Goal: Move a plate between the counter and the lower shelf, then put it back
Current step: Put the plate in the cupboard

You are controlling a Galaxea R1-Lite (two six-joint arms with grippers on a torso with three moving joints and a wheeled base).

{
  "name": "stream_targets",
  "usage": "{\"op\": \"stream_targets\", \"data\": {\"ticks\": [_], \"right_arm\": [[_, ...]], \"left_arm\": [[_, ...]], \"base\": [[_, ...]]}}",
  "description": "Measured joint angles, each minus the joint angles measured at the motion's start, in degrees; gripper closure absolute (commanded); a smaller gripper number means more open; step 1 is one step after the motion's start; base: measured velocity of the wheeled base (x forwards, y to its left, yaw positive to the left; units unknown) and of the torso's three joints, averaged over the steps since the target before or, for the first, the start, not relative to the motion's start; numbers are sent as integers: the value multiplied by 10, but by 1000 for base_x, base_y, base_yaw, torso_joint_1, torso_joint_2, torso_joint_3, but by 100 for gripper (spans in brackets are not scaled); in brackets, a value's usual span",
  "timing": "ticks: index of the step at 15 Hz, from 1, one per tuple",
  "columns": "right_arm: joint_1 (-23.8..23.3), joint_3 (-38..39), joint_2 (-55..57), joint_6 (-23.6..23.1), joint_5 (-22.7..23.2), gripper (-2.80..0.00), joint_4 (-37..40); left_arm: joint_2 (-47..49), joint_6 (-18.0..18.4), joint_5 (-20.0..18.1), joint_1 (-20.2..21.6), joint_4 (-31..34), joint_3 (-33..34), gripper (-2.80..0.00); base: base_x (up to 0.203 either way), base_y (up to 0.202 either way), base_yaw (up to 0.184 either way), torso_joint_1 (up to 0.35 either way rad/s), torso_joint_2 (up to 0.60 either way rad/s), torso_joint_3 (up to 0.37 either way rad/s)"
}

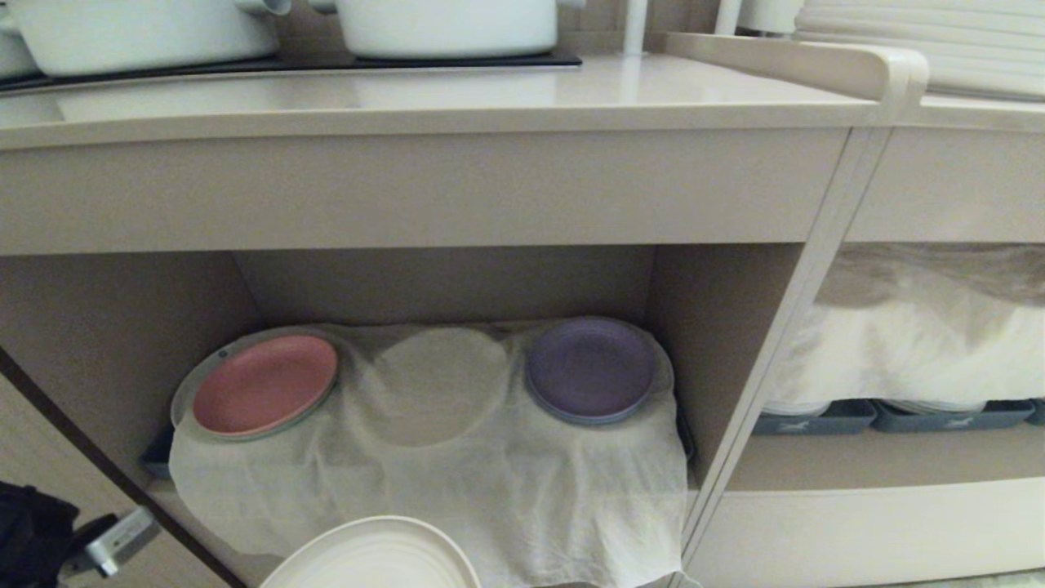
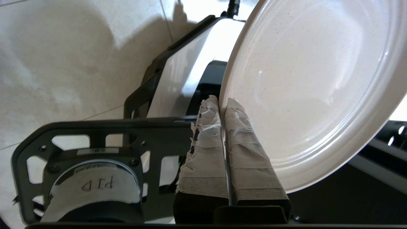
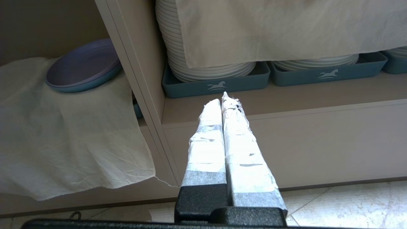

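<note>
Left hand [image 2: 221, 106] pinching the cream plate [image 2: 313, 86] by its rim, low and near, before the lower shelf [image 1: 106, 327] | pink plate [image 1: 265, 384] left, purple plate [image 1: 589, 369] right on white cloth [image 1: 441, 482] | right hand [image 3: 222, 101] pressed together, parked near the right niche | tabletop [image 1: 457, 94] above

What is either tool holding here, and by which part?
The left tool pinches the small round cream plate by its rim; the right tool is shut, holding nothing.

Lower shelf [image 1: 718, 327], white cloth [image 1: 457, 482] over it, pink plate [image 1: 265, 384], purple plate [image 1: 589, 369]
</note>
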Motion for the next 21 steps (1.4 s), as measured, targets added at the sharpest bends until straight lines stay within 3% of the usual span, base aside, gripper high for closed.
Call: {"op": "stream_targets", "data": {"ticks": [3,10,15,21], "right_arm": [[0,0,0,0,0,0,0],[0,0,0,0,0,0,0],[0,0,0,0,0,0,0],[0,0,0,0,0,0,0]], "left_arm": [[26,-14,1,0,-12,-3,0],[100,-103,16,0,-80,-24,0],[151,-179,43,0,-177,-28,0],[204,-263,53,8,-210,-46,0]], "base": [[0,0,0,0,0,0],[0,0,0,0,0,0],[0,0,0,0,0,0],[0,0,0,0,0,0]]}}
